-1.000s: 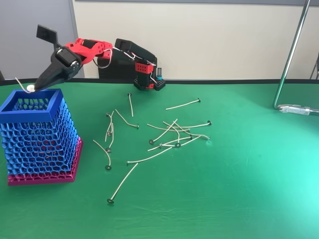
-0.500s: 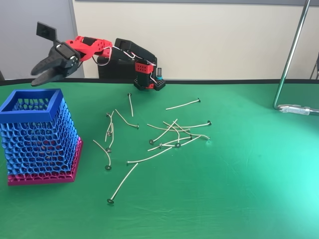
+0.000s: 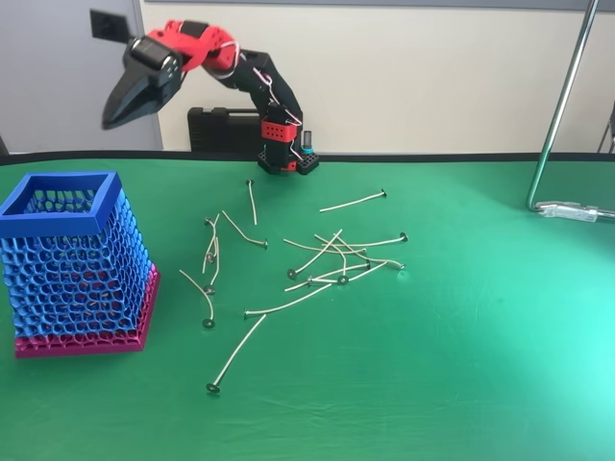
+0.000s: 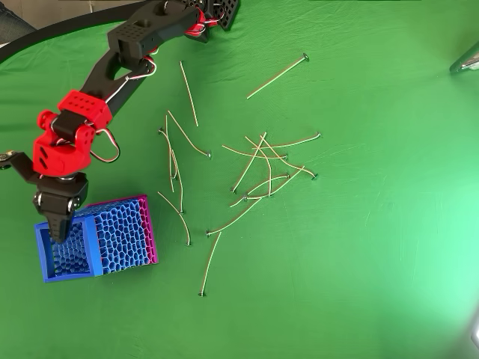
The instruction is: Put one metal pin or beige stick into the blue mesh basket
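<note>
The blue mesh basket (image 3: 72,259) stands on its magenta base at the left of the green table; in the overhead view the basket (image 4: 112,239) sits at the lower left. My gripper (image 3: 110,121) hangs high above and slightly behind the basket, its black jaws drawn together into one point with nothing between them. From above, the gripper (image 4: 58,230) overlaps the basket's left rim. Several beige pins (image 3: 336,259) lie scattered in the middle of the table, also seen as a loose pile of pins (image 4: 262,172) from above. What is inside the basket is hard to make out through the mesh.
A single pin (image 3: 235,355) lies nearest the front edge, another pin (image 3: 354,202) farther back. A metal stand pole (image 3: 559,106) with its foot (image 3: 577,209) is at the right. The arm's base (image 3: 283,154) and a black case (image 3: 221,130) sit at the back.
One second ago the gripper held a pin over the basket's rim. It then opened, the pin left its jaws, and now it has risen up and to the right and closed.
</note>
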You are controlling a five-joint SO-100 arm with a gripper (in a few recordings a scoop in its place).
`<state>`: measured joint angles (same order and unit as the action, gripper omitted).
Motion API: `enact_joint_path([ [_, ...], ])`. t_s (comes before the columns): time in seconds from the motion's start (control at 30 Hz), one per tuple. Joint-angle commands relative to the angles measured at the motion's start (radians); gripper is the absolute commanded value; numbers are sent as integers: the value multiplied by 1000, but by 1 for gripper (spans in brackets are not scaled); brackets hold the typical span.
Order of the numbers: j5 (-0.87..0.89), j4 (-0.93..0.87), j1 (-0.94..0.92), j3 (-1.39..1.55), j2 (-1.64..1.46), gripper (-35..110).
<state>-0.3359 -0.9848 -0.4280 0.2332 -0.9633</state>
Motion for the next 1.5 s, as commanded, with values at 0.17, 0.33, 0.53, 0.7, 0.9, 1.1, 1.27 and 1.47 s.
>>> enact_joint_path([
  [0.17, 92, -152, 94, 268, -368, 0],
  [0.33, 115, -158, 158, 609, -612, 0],
  [0.53, 133, -106, 241, 1052, -927, 0],
  [0.7, 155, -87, 307, 1338, -1149, 0],
  [0.9, 161, 5, 334, 1692, -1447, 0],
  [1.1, 156, 32, 353, 1962, -1683, 0],
  [1.27, 141, 60, 354, 2160, -1852, 0],
  [1.47, 147, 46, 368, 2315, -2022, 0],
])
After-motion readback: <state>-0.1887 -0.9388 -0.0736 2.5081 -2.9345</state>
